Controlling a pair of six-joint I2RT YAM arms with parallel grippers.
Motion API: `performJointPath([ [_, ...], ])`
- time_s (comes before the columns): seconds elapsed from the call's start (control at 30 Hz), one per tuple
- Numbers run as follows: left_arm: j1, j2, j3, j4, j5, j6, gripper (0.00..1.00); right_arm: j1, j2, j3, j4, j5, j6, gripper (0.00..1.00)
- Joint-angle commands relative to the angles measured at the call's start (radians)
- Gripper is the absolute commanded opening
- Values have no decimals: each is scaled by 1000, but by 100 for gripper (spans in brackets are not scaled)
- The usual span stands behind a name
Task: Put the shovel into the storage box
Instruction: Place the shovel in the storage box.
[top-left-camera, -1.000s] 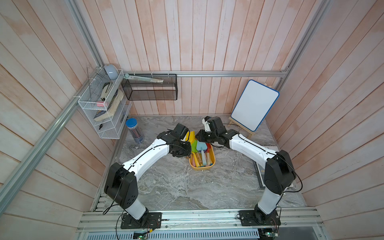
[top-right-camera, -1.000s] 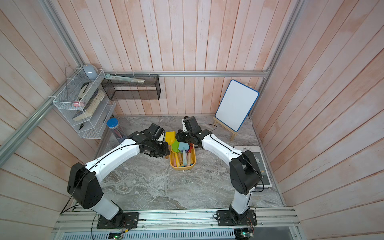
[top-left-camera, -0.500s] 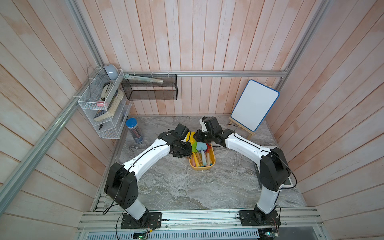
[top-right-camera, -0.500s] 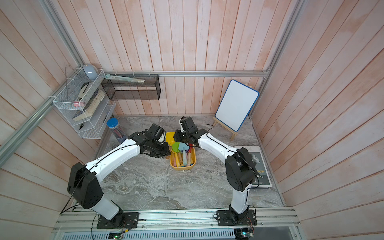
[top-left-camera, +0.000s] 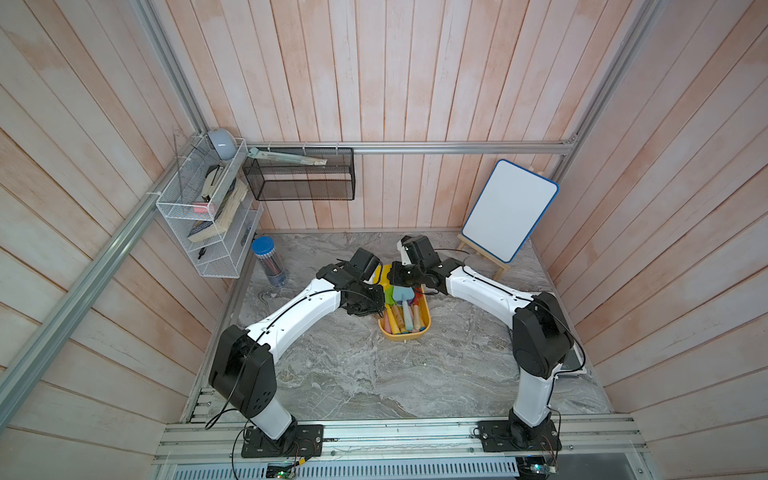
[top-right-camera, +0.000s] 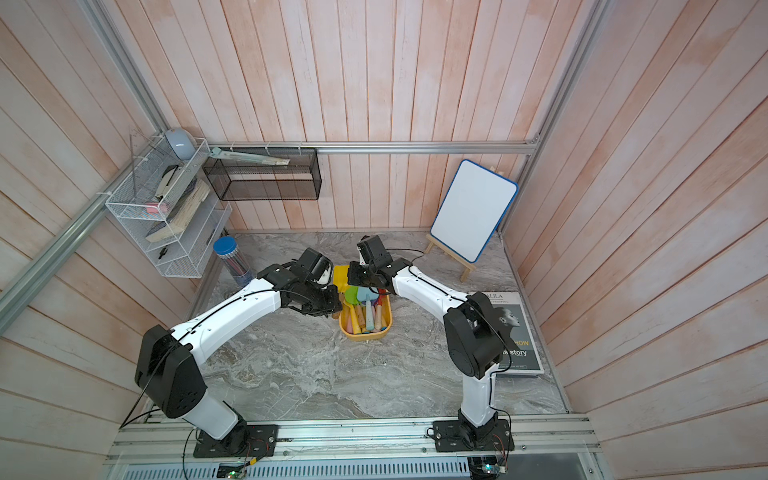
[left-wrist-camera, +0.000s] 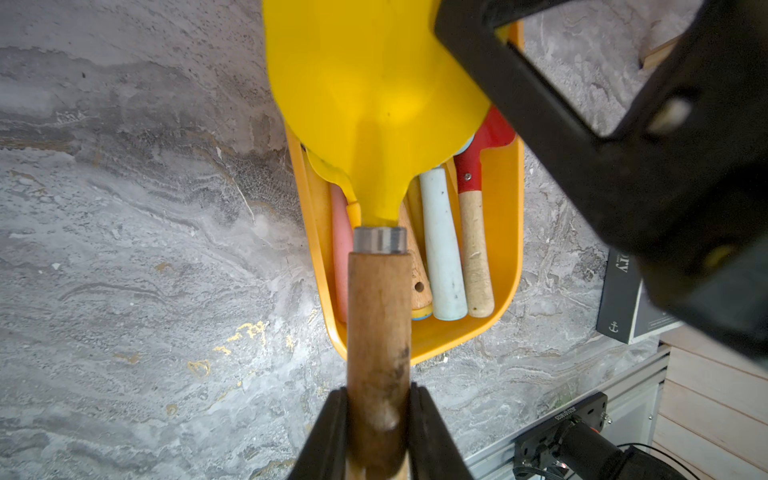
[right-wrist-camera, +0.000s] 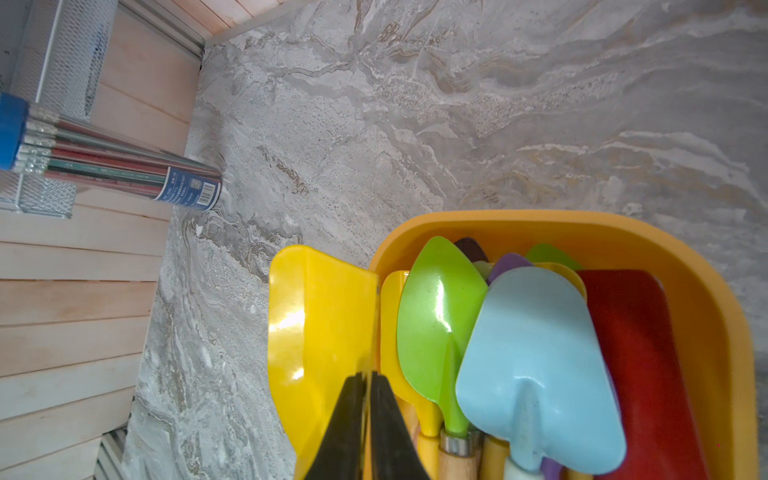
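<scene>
In both top views the storage box (top-left-camera: 405, 337) sits mid-frame, with the yellow shovel (top-right-camera: 340, 274) over its far end. In the left wrist view, the left gripper (left-wrist-camera: 378, 399) clamps the shovel's wooden handle above the box. In the right wrist view, the right gripper (right-wrist-camera: 368, 386) is pinched on the blade's side edge.

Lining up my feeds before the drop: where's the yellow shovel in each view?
Top view: yellow shovel, blade showing at the storage box's far end.
Top view: same place.
Left wrist: over the box, handle in the left gripper.
Right wrist: blade pinched in the right gripper, beside the box's rim.
Shared landmark: the box.
</scene>
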Motion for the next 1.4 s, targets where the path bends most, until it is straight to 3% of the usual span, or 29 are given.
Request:
performJointPath([
  [0.0, -5, -6, 20, 15, -5, 0, 18, 5, 7, 30, -17, 36, -14, 5],
  [0.13, -6, -9, 21, 17, -3, -2, 24, 5, 9, 32, -19, 40, -16, 0],
  [0.3, -8, -24, 23, 26, 7, 2, 59, 6, 4, 28, -14, 46, -27, 0],
  [0.43, -8, -41, 17, 40, 11, 10, 73, 4, -3, 28, -15, 41, -54, 0],
  [0.9, -8, -131, -67, 143, 45, 27, 76, -60, -56, -107, 65, -60, -158, 0],
  [1.37, -8, -175, -111, 225, 66, 30, 78, -84, 17, -146, 141, -120, -174, 0],
])
